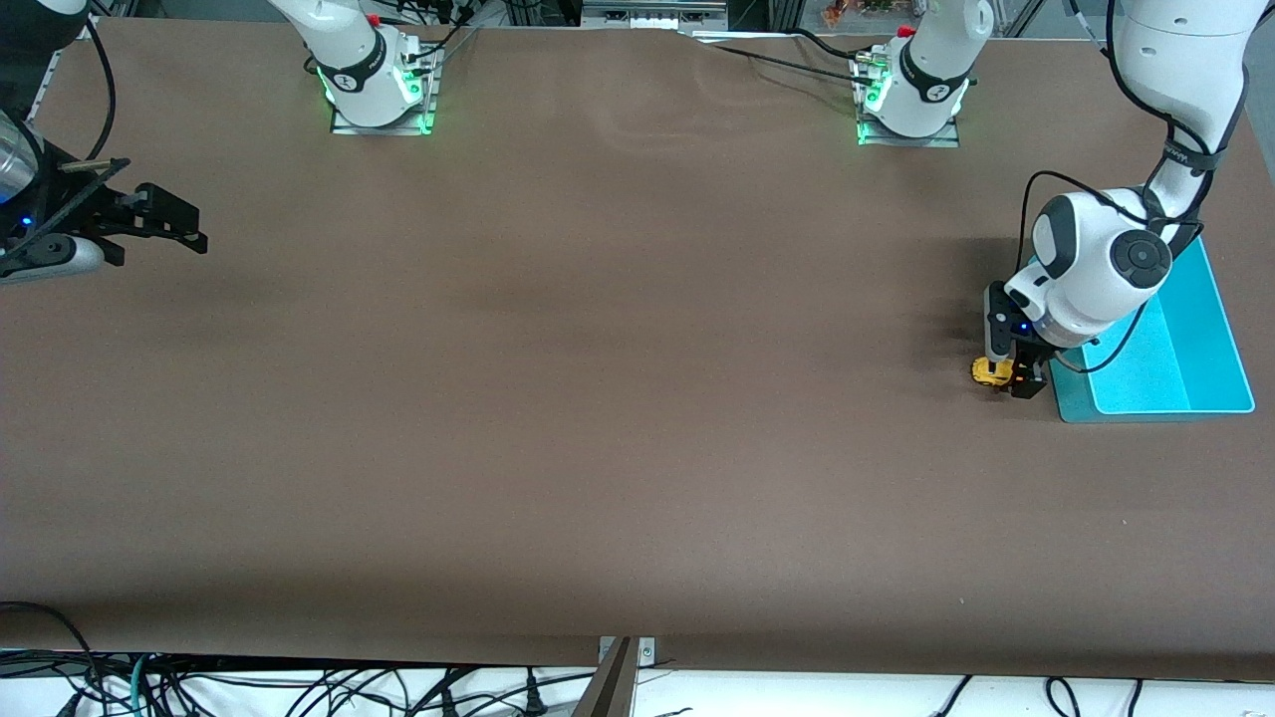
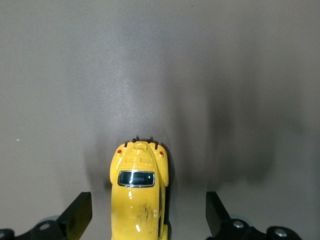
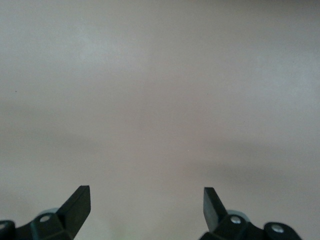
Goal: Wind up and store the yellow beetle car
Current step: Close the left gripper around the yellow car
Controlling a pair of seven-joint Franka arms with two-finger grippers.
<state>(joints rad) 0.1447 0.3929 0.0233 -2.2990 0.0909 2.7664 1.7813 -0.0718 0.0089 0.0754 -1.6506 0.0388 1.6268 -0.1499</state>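
Left gripper is down at table level at the left arm's end of the table, straddling the yellow beetle car. The left wrist view shows the jaws spread wide, with the yellow beetle car between them, off-centre toward one finger and clear of the other finger. Nothing is gripped.

The car sits on its wheels on the brown table, just beside the teal tray. My reading: the tray is where it gets stored, which is why it lies so close. The straddle suggests a grasp being lined up, or a release just made; I cannot tell which.

Right gripper waits over the right arm's end of the table, well apart from the car. The right wrist view shows both fingers wide apart over bare tabletop, holding nothing.

Writing: none readable on car or tray. Dark scuffs mark the car's roof. The arms' joints carry a small logo, too small to make out.
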